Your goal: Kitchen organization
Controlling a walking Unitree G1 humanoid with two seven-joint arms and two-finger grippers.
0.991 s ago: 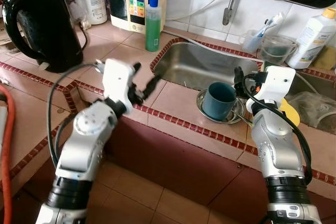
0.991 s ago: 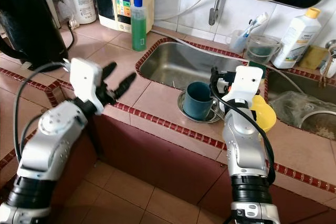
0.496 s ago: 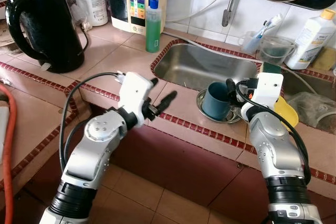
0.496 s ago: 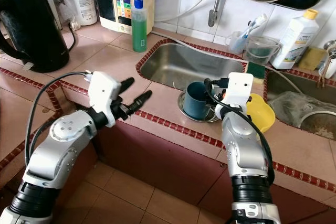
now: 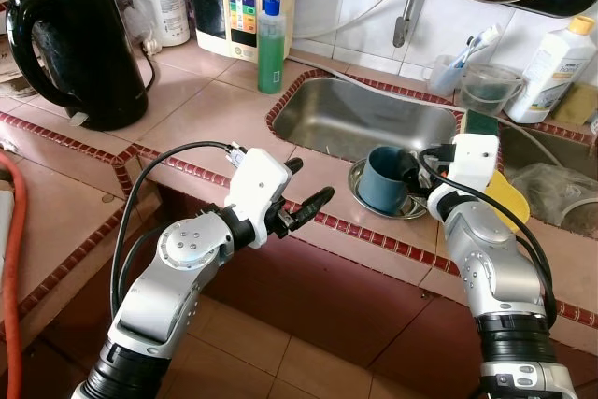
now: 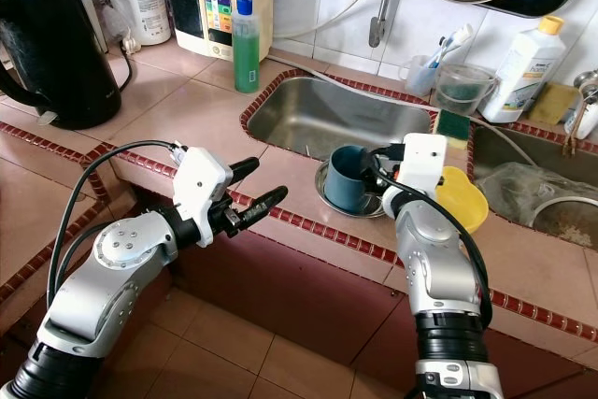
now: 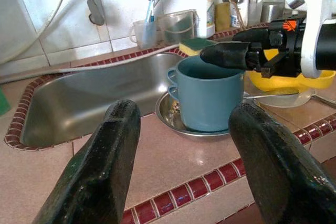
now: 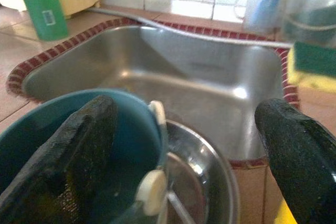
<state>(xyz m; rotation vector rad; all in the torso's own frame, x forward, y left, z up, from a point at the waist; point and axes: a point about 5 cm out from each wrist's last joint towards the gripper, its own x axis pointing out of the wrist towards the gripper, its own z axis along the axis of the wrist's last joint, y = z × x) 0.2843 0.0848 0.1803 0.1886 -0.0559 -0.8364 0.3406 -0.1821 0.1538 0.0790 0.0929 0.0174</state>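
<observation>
Head views: blue mug [image 5: 380, 179] stands in a steel dish [image 5: 358, 177] on the counter edge by the sink [image 6: 336, 114].
Left wrist: left gripper [image 7: 184, 156] fingers spread, short of the mug.
Right wrist: right gripper [image 8: 184, 145] fingers apart, one inside the mug rim.

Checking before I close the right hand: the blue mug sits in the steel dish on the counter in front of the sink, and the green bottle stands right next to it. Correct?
Not quite. The blue mug does sit in the steel dish in front of the sink, with the right hand at its rim. The green bottle is not next to it: the left eye view shows it behind the sink's far left corner.
</observation>
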